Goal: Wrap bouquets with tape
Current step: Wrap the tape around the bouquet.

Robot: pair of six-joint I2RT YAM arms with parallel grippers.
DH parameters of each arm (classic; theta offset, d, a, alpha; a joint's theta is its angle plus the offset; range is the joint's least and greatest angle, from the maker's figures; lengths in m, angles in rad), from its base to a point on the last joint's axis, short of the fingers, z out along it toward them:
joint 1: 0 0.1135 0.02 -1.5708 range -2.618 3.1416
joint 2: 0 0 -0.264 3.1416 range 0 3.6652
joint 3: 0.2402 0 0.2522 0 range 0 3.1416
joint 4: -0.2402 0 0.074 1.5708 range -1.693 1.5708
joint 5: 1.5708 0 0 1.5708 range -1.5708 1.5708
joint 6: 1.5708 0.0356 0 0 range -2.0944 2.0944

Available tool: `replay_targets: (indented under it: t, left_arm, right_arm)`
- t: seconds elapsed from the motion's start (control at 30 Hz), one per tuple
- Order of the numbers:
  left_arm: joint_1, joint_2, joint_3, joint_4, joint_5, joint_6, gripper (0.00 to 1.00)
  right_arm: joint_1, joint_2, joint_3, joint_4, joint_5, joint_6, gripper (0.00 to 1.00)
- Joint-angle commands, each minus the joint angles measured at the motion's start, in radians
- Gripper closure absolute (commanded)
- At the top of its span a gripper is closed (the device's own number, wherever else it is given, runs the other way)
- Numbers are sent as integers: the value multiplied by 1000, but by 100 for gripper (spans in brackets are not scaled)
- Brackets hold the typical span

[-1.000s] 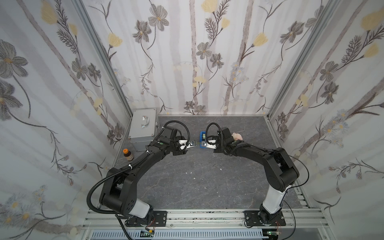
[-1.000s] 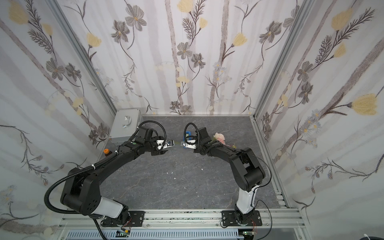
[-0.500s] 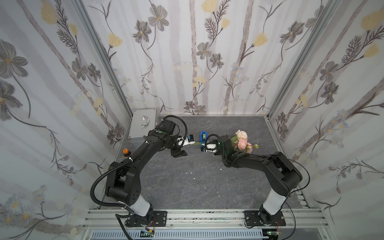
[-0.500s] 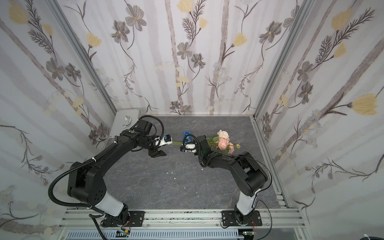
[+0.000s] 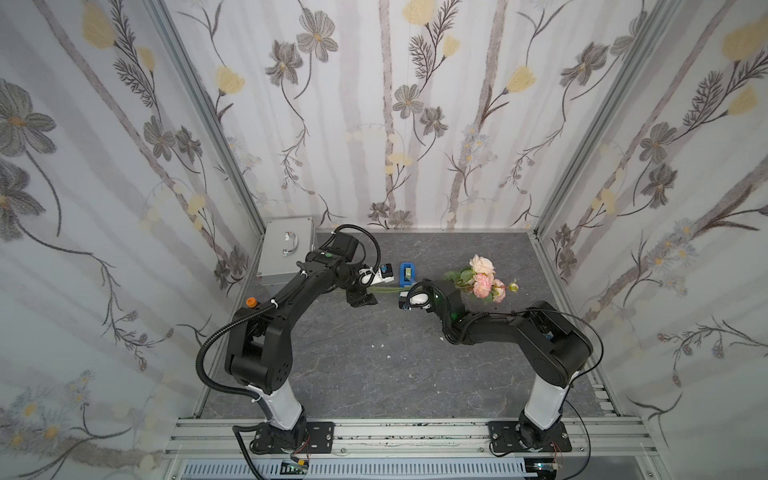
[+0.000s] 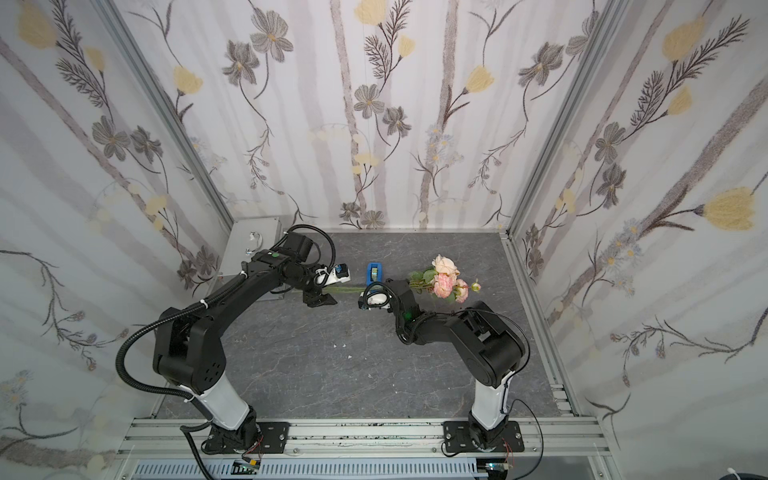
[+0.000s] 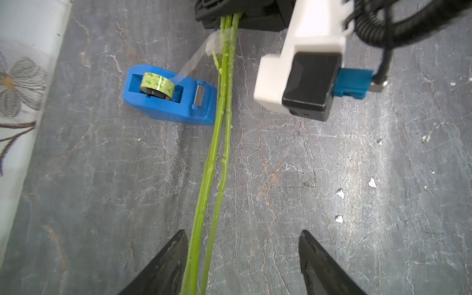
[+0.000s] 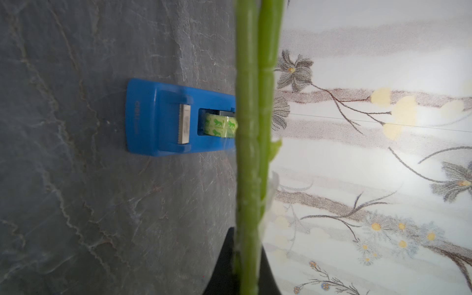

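The bouquets are one bunch of pink and cream roses (image 5: 484,278) (image 6: 446,278) with long green stems (image 7: 217,143) (image 8: 251,153), held level above the floor. My right gripper (image 5: 417,287) (image 6: 384,286) (image 8: 246,237) is shut on the stems. My left gripper (image 5: 365,297) (image 6: 322,297) (image 7: 241,232) is open around the stem ends, which lie close to one finger. The tape sits in a blue dispenser (image 5: 407,274) (image 6: 375,274) (image 7: 168,94) (image 8: 163,120) on the floor behind the stems. A clear strip (image 7: 194,61) runs from the roll to the stems near my right gripper.
A silver metal case (image 5: 286,253) (image 6: 249,245) stands at the back left against the wall. A small bottle with an orange cap (image 5: 249,302) is beside it. Small white scraps (image 5: 380,345) lie on the grey floor. Papered walls close in three sides.
My right wrist has turned, swinging the roses up into view beside it. My left gripper's jaws have spread wider and its wrist has turned.
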Motion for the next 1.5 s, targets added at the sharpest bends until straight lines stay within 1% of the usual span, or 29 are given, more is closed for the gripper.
replay_targets:
  t: [0.0, 0.1, 0.23, 0.4, 0.57, 0.63, 0.73, 0.77, 0.9, 1.0, 1.03, 1.07, 1.13, 1.17, 1.2, 1.23, 1.27, 1.3, 1.37, 1.4, 1.43, 1.47]
  left_arm:
    - [-12, 62, 66, -102, -5, 39, 30]
    - [-23, 116, 107, -101, -35, 33, 32]
    - [-35, 168, 165, -107, -52, 28, 32]
    - [-50, 230, 230, -177, -38, 38, 33]
    - [-58, 270, 240, -191, -63, 44, 39]
    - [-58, 281, 250, -204, -61, 47, 45]
    - [-60, 287, 251, -186, -66, 40, 59]
    - [-59, 293, 251, -183, -66, 40, 62]
    - [-62, 301, 233, -149, -84, 37, 65]
    - [-62, 301, 216, -120, -92, 32, 66]
    - [-63, 299, 214, -115, -87, 31, 69]
    - [-63, 294, 209, -104, -87, 30, 74]
    - [-63, 280, 190, -72, -91, 25, 90]
    - [-63, 274, 184, -61, -91, 26, 97]
    - [-63, 268, 176, -51, -88, 22, 100]
    - [-63, 263, 169, -43, -86, 21, 100]
    - [-61, 259, 163, -34, -89, 19, 100]
    - [-64, 254, 155, -23, -87, 14, 100]
    - [-63, 249, 142, -5, -85, 12, 100]
    - [-64, 247, 139, 0, -82, 10, 100]
    - [-63, 244, 137, 1, -82, 10, 100]
    - [-63, 243, 136, 7, -80, 6, 100]
  right_arm:
    - [5, 0, -18, 153, 24, -69, 100]
    - [12, -1, -43, 195, 19, -107, 100]
    - [20, 7, -47, 226, 22, -120, 100]
    - [28, 13, -47, 262, 27, -128, 100]
    - [31, 16, -83, 292, 19, -137, 100]
    - [32, 13, -90, 297, 12, -136, 100]
    - [38, 11, -101, 307, 4, -136, 100]
    - [40, 13, -100, 310, 6, -133, 100]
    - [49, 13, -105, 328, 5, -135, 100]
    - [54, 9, -104, 325, 4, -130, 100]
    - [55, 10, -106, 325, 3, -130, 100]
    - [56, 10, -106, 321, 3, -130, 100]
    - [57, 8, -114, 321, -4, -124, 100]
    - [57, 6, -118, 326, -11, -109, 98]
    - [57, 1, -126, 331, -24, -89, 84]
    - [57, -7, -139, 335, -38, -74, 70]
    - [58, -14, -149, 348, -54, -54, 57]
    - [57, -28, -162, 347, -78, -26, 48]
    - [60, -68, -188, 297, -122, 24, 33]
    - [64, -96, -205, 261, -147, 48, 21]
    - [69, -125, -221, 226, -165, 84, 3]
    - [74, -154, -234, 189, -177, 113, 0]
